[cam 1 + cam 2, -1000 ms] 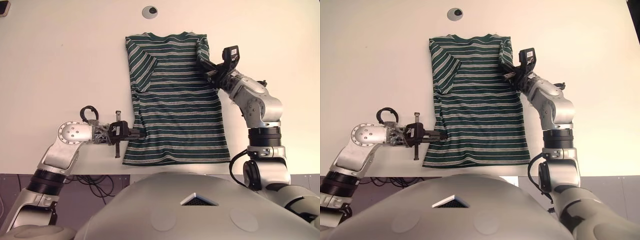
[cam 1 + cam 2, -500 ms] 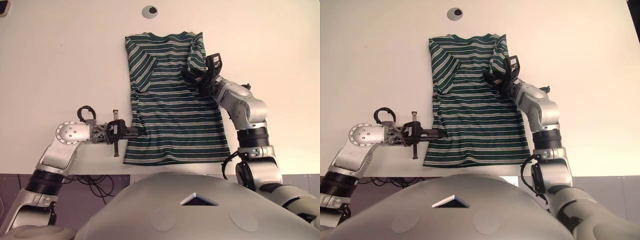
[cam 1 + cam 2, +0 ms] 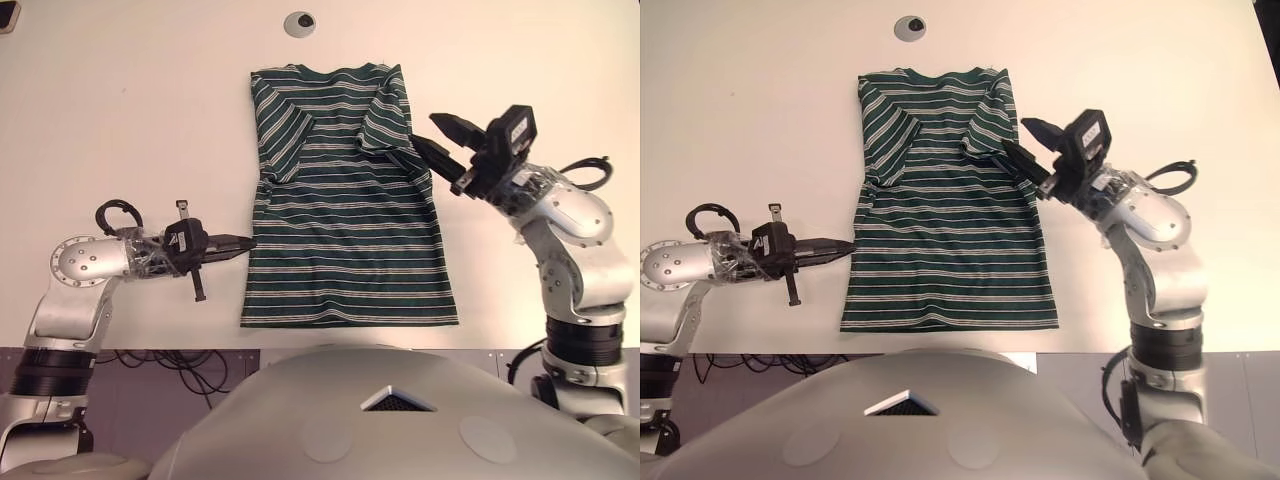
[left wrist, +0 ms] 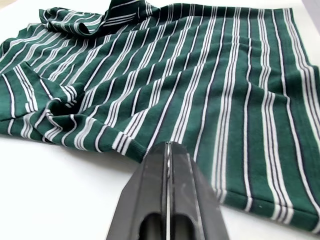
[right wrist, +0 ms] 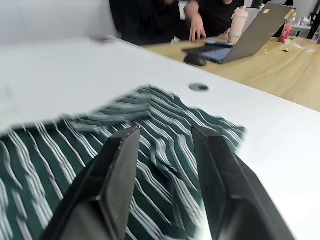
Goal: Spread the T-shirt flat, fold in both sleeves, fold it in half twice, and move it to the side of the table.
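The green striped T-shirt lies flat on the white table, collar at the far side, with both sleeves folded onto its body. My left gripper is shut and empty, low over the table just left of the shirt's lower left edge; the left wrist view has its tip at the shirt's side edge. My right gripper is open and empty, raised over the shirt's right edge beside the folded right sleeve. In the right wrist view its fingers frame the striped cloth.
A round cable grommet sits in the table beyond the collar. The table's front edge runs just below the shirt's hem, with cables hanging under it. Bare table surface stretches wide on both sides of the shirt.
The right gripper let go of the right sleeve, opened and pulled back to the right; the sleeve now lies folded on the shirt. The left gripper drew back left off the shirt's edge.
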